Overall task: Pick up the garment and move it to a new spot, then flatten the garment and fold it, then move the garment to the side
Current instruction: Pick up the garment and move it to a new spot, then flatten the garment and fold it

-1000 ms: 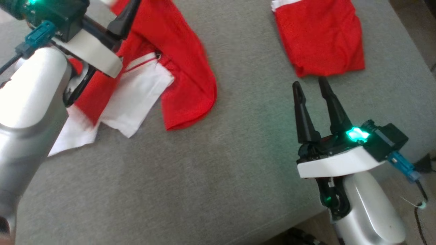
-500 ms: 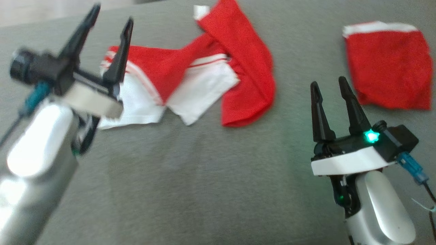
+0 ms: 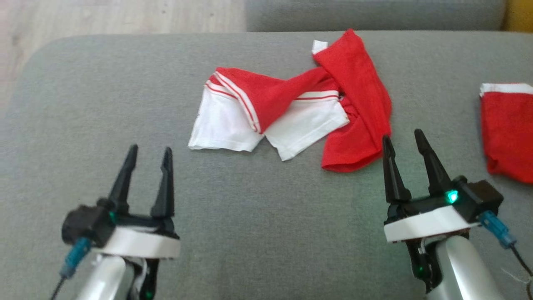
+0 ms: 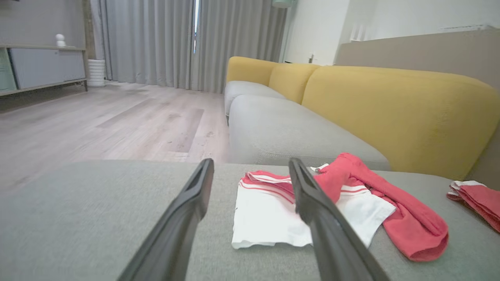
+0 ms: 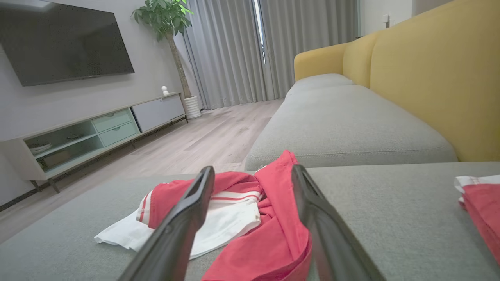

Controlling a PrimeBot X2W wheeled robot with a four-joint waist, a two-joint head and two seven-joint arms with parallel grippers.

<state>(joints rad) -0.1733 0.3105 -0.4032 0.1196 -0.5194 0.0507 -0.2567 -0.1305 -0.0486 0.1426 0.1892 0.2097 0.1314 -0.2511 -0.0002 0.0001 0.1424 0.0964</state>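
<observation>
On the grey cushion (image 3: 250,233) the crumpled red-and-white garment (image 3: 291,108) lies toward the far side. My left gripper (image 3: 150,148) and right gripper (image 3: 402,135) hover spread wide and empty, the right just beside its red fold. My wrist views add a yellow sofa back (image 4: 390,105); a second red cloth (image 3: 508,129) is cut off at the head view's right edge

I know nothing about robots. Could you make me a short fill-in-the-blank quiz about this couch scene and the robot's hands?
1. The crumpled garment on the grey cushion is white and ____.
2. The left hand and the right hand are both ____, holding nothing.
3. The folded red cloth lies nearer the ____ hand.
4. The sofa backrest behind is ____.
Missing words: red; open; right; yellow.
</observation>
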